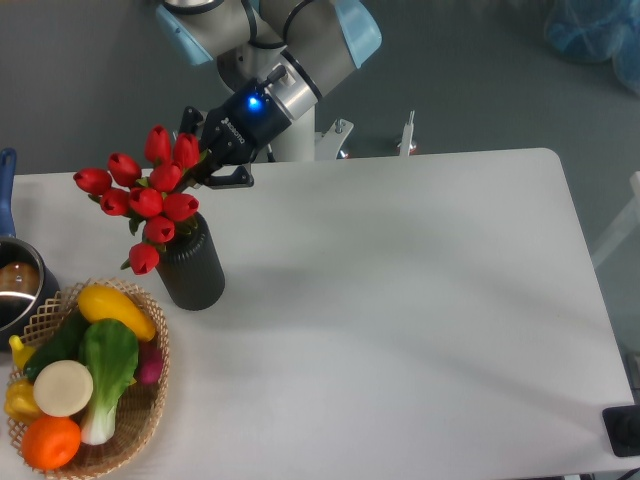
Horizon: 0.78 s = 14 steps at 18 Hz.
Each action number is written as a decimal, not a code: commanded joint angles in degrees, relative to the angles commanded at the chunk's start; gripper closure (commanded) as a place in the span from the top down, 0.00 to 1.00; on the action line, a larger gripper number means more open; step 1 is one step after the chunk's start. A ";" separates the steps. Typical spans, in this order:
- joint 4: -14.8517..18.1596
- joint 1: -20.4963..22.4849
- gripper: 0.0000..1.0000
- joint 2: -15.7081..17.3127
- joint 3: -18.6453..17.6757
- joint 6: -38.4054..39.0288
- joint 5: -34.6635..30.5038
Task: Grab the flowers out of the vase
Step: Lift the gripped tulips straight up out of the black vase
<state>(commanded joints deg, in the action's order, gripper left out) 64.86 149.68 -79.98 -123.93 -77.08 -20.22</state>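
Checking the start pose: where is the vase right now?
The vase stands at the table's left side, holding the flowers, just above the basket, with the gripper behind the blooms.

desk [420, 300]: white, rounded corners, carrying everything below
basket [152, 400]: woven wicker, at near left corner of desk
basket contents: bok choy [105, 365], yellow squash [115, 308], orange [50, 442], pale round disc [63, 388], pink radish [150, 362], small yellow pepper [20, 400]
pot [15, 285]: steel, blue handle, cut off by left edge, just beside basket
far right corner: blue bag [595, 35] on floor
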 joint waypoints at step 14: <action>-0.09 3.86 0.15 0.79 4.31 2.99 6.51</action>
<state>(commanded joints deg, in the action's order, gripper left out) 64.78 153.54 -79.19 -119.62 -74.09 -13.71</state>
